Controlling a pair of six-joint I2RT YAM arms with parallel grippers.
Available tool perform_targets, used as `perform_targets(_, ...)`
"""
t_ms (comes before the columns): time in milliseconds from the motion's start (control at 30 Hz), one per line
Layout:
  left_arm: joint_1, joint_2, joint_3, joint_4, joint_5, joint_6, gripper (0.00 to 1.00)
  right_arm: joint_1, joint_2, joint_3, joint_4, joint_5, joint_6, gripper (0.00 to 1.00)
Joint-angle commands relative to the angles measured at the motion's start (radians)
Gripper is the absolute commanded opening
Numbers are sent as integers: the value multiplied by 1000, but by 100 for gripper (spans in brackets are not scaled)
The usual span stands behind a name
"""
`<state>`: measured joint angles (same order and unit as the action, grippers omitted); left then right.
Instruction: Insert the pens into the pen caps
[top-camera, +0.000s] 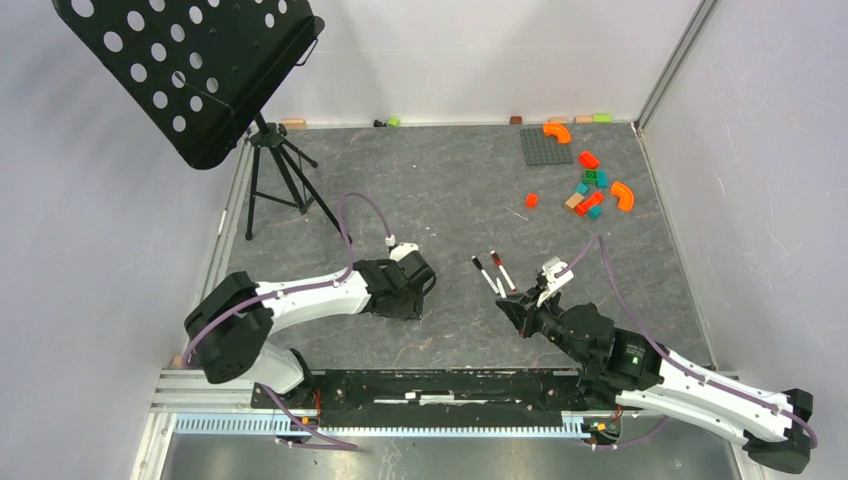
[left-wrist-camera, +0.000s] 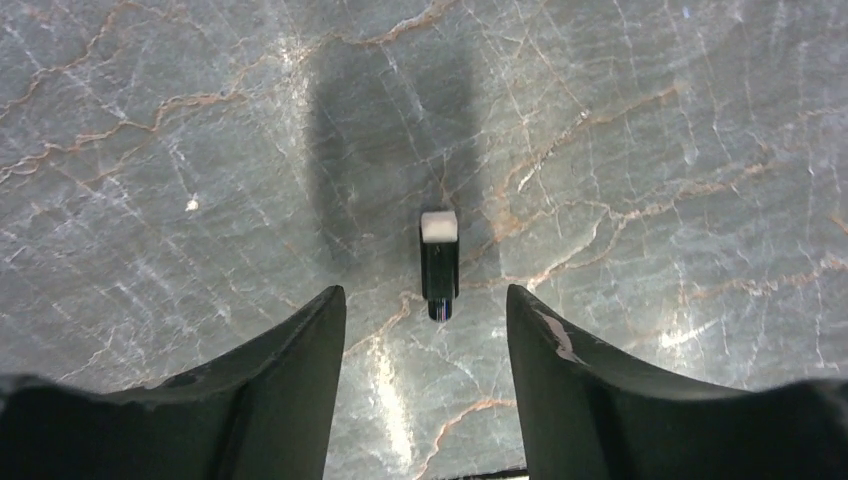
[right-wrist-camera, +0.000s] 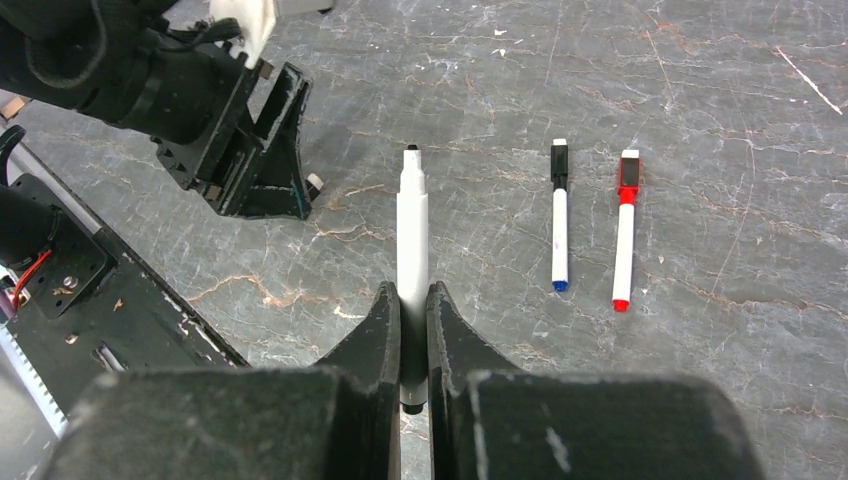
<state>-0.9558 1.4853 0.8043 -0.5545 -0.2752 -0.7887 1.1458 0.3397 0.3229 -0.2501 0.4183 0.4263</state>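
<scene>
My right gripper (right-wrist-camera: 411, 295) is shut on a white pen (right-wrist-camera: 412, 215) whose bare black tip points away from me, above the table. In the left wrist view a short black pen cap (left-wrist-camera: 438, 262) with a white end lies on the table just ahead of my left gripper (left-wrist-camera: 425, 295). That gripper stands open and nothing is between its fingers. Two more pens lie side by side to the right, one (right-wrist-camera: 559, 215) wearing a black cap and one (right-wrist-camera: 624, 230) wearing a red cap. From above, the left gripper (top-camera: 428, 282) points down at the table and the right gripper (top-camera: 510, 300) points left towards it.
A black perforated music stand (top-camera: 190, 70) on a tripod (top-camera: 280, 180) stands at the back left. Coloured toy blocks (top-camera: 590, 190) and a grey baseplate (top-camera: 545, 146) lie at the back right. White walls close in the table on the left, back and right.
</scene>
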Motion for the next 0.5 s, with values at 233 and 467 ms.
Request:
perform_targets(233,-1,-16,147,-173,81,193,61,6,29,-8,61,-31,15,1)
perform_targets(467,36,56,189,-174,103,235,52,7,21,-15,62,-28,16,1)
